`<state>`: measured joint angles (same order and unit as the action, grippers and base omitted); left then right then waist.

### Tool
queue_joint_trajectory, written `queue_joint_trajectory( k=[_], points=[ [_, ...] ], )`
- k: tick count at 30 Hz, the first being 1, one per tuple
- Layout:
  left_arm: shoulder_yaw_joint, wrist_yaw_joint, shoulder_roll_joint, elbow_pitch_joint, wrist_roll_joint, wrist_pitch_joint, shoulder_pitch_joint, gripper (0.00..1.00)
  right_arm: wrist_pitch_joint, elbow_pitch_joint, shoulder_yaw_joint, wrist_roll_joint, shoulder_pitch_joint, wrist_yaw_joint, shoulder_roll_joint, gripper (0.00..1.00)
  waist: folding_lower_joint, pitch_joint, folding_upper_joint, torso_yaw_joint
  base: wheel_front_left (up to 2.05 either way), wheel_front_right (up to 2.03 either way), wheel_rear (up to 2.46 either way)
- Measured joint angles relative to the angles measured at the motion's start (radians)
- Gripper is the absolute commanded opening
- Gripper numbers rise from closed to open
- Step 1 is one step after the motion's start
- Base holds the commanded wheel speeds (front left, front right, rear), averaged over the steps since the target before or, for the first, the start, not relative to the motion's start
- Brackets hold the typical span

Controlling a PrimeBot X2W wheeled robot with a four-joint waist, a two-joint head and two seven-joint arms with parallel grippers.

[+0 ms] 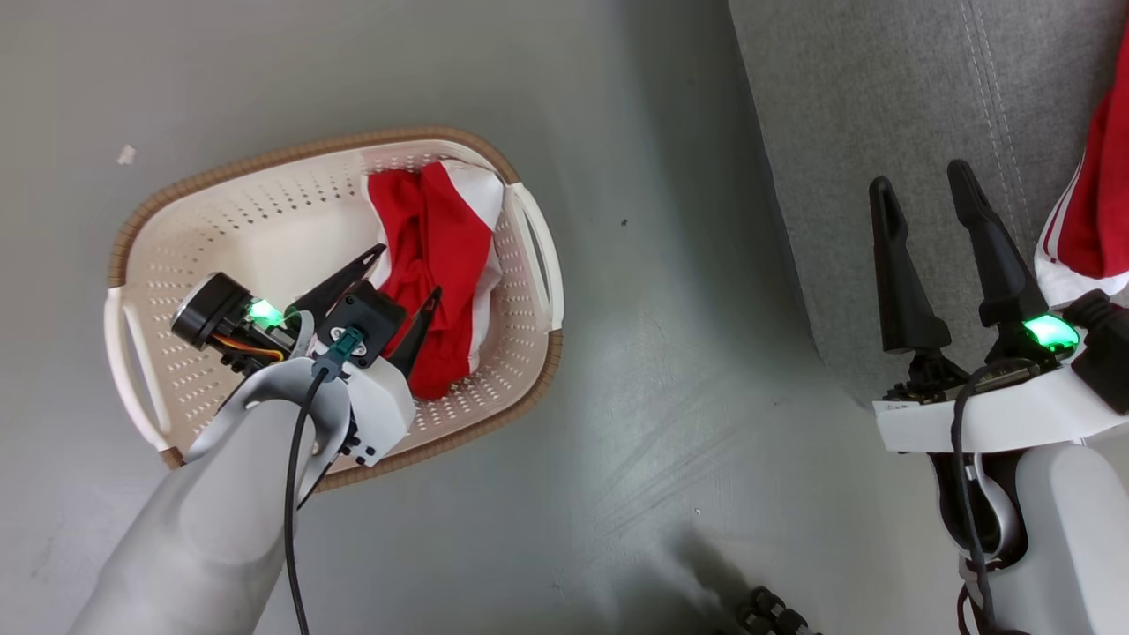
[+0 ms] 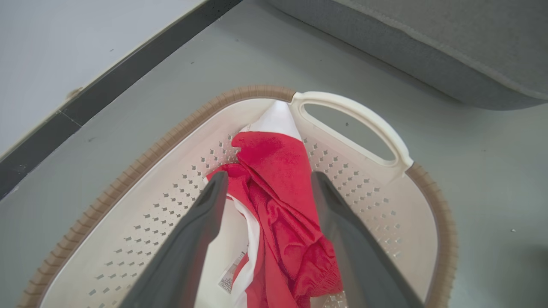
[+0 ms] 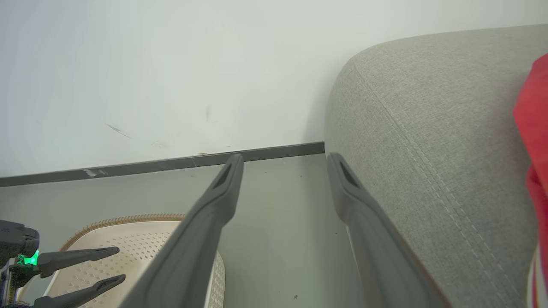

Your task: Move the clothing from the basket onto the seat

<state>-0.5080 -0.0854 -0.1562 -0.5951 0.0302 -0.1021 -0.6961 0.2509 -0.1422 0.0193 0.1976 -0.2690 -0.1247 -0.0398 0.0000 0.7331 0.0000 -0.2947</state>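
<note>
On the grey floor (image 1: 670, 353) in the head view, the basket (image 1: 265, 163) sits left of centre, well apart from the seat (image 1: 882, 106) at the upper right. A red and white garment (image 1: 432, 256) lies crumpled in the basket's right half, against the wall by one handle. The left gripper (image 1: 407, 272) reaches down into the basket with its two dark fingers spread, one on each side of the garment's left edge, grasping nothing. The right gripper (image 1: 922, 176) hangs in front of the seat's edge, its fingers also released and apart, with nothing between them. A second garment (image 1: 1094, 220), red with white stripes, rests on the seat at the right border, just beside that gripper

In the left wrist view, the spread fingers flank the red folds low inside the basket; whether their tips touch the fabric I cannot tell. A white panel with a small label lies under the red cloth. The cream handle rises beyond, and the seat's rounded base crosses the top right corner

In the right wrist view, the open fingers point at the floor and a dark skirting board (image 3: 128, 169) below a pale wall (image 3: 171, 64). The seat curves up on the right, with the second garment at its far right edge. At the lower left, the left gripper's fingers hang over the basket
</note>
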Motion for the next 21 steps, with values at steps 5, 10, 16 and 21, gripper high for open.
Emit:
queue_joint_trajectory(
  k=[5, 10, 16, 21],
  points=[
    [0.001, -0.005, -0.013, -0.021, -0.014, 0.004, -0.020, 1.00, 0.000, 0.000, 0.009, 0.014, -0.024, 0.000, 0.000, 1.00, 0.0000, 0.035, 0.0000, -0.023, 0.00, 0.00, 0.00],
    [0.004, -0.005, -0.024, -0.032, -0.015, 0.004, -0.046, 1.00, 0.000, 0.000, 0.024, 0.032, -0.050, 0.000, 0.000, 1.00, 0.0000, 0.067, 0.0000, -0.046, 0.00, 0.00, 0.00],
    [0.007, -0.005, -0.036, -0.054, -0.018, 0.004, -0.067, 1.00, 0.000, 0.001, 0.037, 0.049, -0.078, 0.000, 0.000, 1.00, 0.0000, 0.102, 0.0000, -0.073, 0.00, 0.00, 0.00],
    [0.010, -0.005, -0.050, -0.081, -0.024, 0.013, -0.078, 1.00, 0.002, 0.000, 0.045, 0.059, -0.098, 0.000, 0.000, 1.00, 0.0001, 0.128, 0.0000, -0.094, 0.00, 0.00, 0.00]
  ],
)
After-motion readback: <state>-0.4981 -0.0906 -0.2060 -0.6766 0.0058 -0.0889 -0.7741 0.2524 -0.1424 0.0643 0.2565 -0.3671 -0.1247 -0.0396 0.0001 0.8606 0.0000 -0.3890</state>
